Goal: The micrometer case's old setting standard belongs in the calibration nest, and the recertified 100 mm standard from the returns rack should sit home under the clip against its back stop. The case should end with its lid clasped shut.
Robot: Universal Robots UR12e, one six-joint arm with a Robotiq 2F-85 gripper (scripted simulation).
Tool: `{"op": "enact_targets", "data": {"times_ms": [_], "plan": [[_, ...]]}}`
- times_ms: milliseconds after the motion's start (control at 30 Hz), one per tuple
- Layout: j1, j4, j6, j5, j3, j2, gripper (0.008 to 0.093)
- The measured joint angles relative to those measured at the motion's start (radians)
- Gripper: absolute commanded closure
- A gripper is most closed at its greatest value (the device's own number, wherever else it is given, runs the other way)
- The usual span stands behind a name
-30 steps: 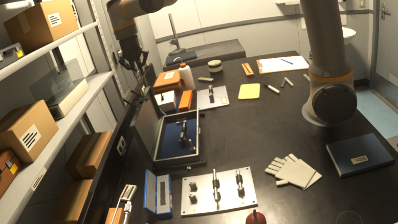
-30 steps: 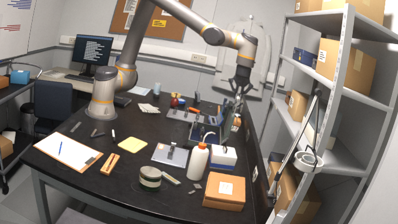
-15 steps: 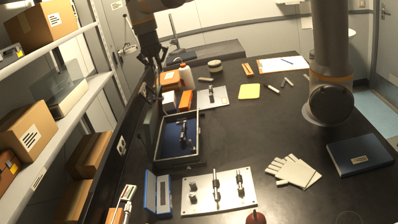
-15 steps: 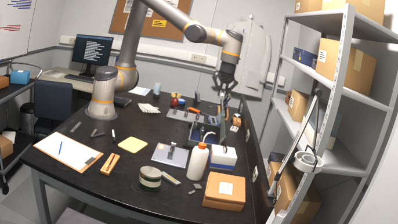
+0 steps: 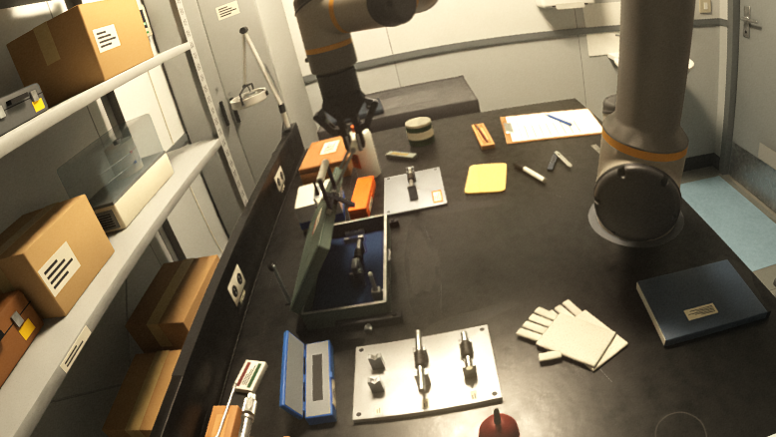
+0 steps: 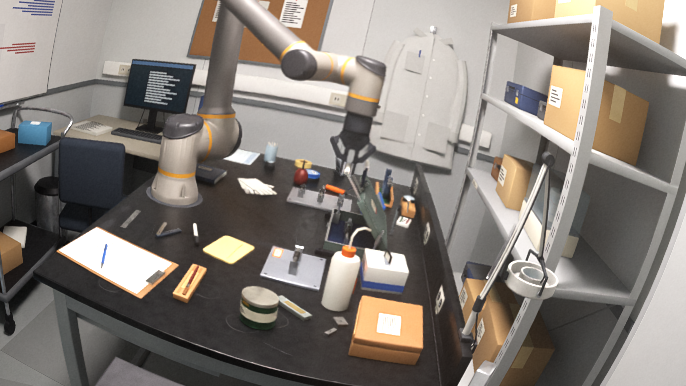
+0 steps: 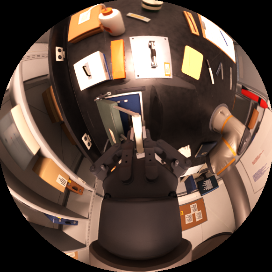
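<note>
Near the bench's shelf-side edge the micrometer case (image 5: pixel 347 271) (image 6: pixel 345 232) (image 7: pixel 126 111) sits with its green lid (image 5: pixel 320 239) (image 6: pixel 372 210) (image 7: pixel 110 119) standing roughly upright. A setting standard (image 5: pixel 357 255) lies in its blue lining. The returns rack (image 5: pixel 426 372) (image 6: pixel 320 197) in front of the case carries two standards on its grey plate. The calibration nest (image 5: pixel 414 190) (image 6: pixel 294 260) (image 7: pixel 151 54) on the other side holds a short rod. My gripper (image 5: pixel 352 142) (image 6: pixel 348 170) (image 7: pixel 138 149) hangs above the lid's top edge, closed on a pale lever rod (image 7: pixel 135 132) that reaches down to the lid.
Shelving (image 5: pixel 81 179) with cartons borders the bench beside the case. A white box (image 5: pixel 310 196), an orange block (image 5: pixel 363 195), an orange carton (image 5: pixel 324 154) and a squeeze bottle (image 6: pixel 341 277) crowd the case's far end. A blue gauge box (image 5: pixel 307 377) lies beside the rack.
</note>
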Motion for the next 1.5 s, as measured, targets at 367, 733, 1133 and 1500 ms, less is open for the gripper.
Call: {"op": "enact_targets", "data": {"times_ms": [367,733,1133,1500], "plan": [[-0.048,-0.091,-0.048,0.001,0.132,-0.042,0.0934],[-0.082,-0.200,-0.082,0.001,0.230,-0.031,0.0934],[-0.098,-0.299,-0.099,0.000,0.289,0.010,0.0934],[-0.103,-0.342,-0.103,0.000,0.308,0.033,0.0934]]}}
